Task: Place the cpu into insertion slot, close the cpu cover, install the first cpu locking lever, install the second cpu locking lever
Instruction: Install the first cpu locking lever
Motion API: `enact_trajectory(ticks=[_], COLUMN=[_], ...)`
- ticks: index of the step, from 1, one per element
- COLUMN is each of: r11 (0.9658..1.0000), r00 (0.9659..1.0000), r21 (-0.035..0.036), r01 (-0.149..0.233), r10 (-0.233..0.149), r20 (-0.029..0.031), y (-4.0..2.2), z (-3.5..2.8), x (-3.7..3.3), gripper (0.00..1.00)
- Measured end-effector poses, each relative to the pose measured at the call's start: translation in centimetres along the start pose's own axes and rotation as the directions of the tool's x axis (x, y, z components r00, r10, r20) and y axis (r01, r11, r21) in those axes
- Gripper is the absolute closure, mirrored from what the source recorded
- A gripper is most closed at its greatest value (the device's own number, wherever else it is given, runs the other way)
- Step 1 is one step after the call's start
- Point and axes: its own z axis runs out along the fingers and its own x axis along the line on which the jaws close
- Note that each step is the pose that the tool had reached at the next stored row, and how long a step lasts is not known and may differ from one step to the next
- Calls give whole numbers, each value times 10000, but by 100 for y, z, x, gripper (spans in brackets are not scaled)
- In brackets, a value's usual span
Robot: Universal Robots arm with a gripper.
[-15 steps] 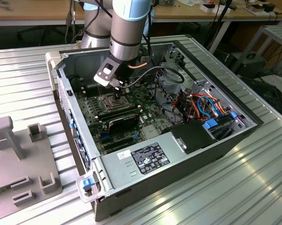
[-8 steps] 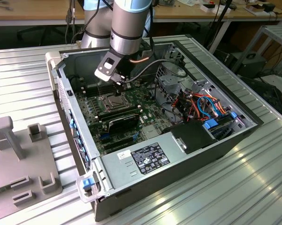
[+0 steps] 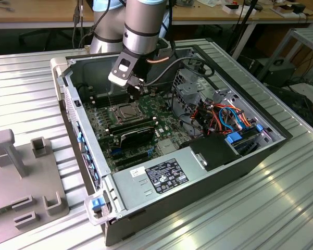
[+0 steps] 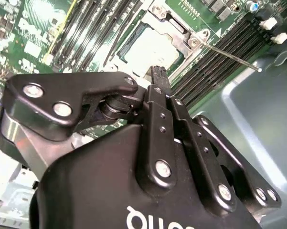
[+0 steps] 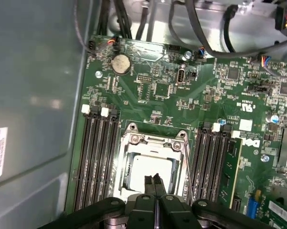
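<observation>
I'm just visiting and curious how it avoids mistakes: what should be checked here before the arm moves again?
1. Cover down: ok, it lies flat.
2. Cpu seated: ok, flat in the cover's window.
3. Lever latched: not ok, one rod stands clear of the board.
4. Other lever: cannot tell.
5. Gripper empty: ok, shut on nothing, just above the cpu.
</observation>
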Motion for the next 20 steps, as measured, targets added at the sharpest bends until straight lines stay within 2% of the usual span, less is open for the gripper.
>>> enact_trajectory(ticks=[2,5,7,12,14,17,19,20], r11=[9981,9935,9923,9921,9908,9804,9709,9633], r00=[9981,9935,9923,9921,9908,9804,9709,9633], r21=[17,36,38,38,42,61,73,82], r01=[622,1140,1240,1250,1356,1969,2395,2684], r10=[-622,-1140,-1240,-1250,-1356,-1969,-2394,-2684], r20=[-16,-26,-34,-34,-37,-52,-66,-76], y=[0,0,0,0,0,0,0,0], z=[-5,-8,-8,-8,-8,-9,-8,-9], x=[0,0,0,0,0,0,0,0], gripper=[89,89,89,89,89,89,89,89])
